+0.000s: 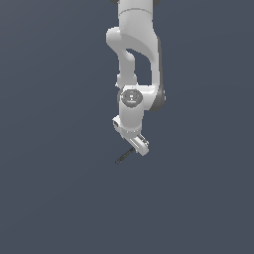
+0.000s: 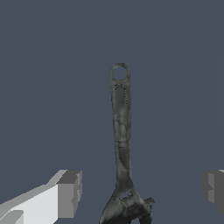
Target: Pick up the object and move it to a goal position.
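The wrench [image 2: 121, 144] lies flat on the dark grey bench [image 2: 43, 65] directly beneath my gripper [image 2: 142, 190], its jawed head sitting in the gap between my two fingers and its thin handle running straight away from me to the small ring hole at its far end. My gripper is spread wide and released: one finger [image 2: 69, 192] stands well to one side of the head, the other [image 2: 213, 189] well to the opposite side, and neither touches the metal. In the exterior view the wrench [image 1: 125, 156] shows as a short dark sliver slanting out from under my gripper [image 1: 140, 145], toward the exterior view's left, with my white arm [image 1: 135, 54] reaching down from above.
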Tool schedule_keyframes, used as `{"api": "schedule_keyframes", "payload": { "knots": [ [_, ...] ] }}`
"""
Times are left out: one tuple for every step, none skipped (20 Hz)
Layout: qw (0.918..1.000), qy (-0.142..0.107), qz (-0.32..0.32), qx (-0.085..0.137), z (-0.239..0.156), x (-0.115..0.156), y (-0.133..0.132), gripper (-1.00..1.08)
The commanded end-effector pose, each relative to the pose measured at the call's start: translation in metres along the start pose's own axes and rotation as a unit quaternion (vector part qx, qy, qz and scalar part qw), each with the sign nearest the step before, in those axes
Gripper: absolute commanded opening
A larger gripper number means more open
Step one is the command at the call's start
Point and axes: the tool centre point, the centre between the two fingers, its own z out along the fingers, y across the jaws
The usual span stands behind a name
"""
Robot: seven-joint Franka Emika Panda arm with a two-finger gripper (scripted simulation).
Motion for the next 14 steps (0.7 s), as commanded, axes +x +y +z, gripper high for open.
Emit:
{"api": "schedule_keyframes", "payload": {
  "knots": [
    [0.9999,0.002,0.017,0.001,0.003,0.0,0.0,1.0],
    [0.9998,0.002,0.022,0.001,0.003,0.0,0.0,1.0],
    [0.9997,0.003,0.026,0.002,0.004,0.0,0.0,1.0],
    [0.9996,0.003,0.029,0.002,0.005,0.0,0.001,1.0],
    [0.9995,0.003,0.031,0.002,0.005,0.0,0.001,1.0],
    [0.9994,0.003,0.033,0.002,0.005,0.0,0.001,1.0],
    [0.9994,0.003,0.034,0.002,0.005,0.0,0.001,1.0],
    [0.9994,0.003,0.035,0.002,0.006,0.0,0.001,1.0],
    [0.9995,0.003,0.032,0.002,0.005,0.0,0.001,1.0],
    [0.9995,0.003,0.032,0.002,0.006,0.0,0.001,1.0],
    [0.9995,0.003,0.032,0.002,0.007,-0.001,0.001,1.0],
    [0.9995,0.003,0.032,0.002,0.008,-0.001,0.001,1.0],
    [0.9995,0.003,0.033,0.002,0.011,-0.001,0.001,1.0],
    [0.9995,0.003,0.033,0.002,0.014,-0.001,0.001,1.0]
  ]
}}
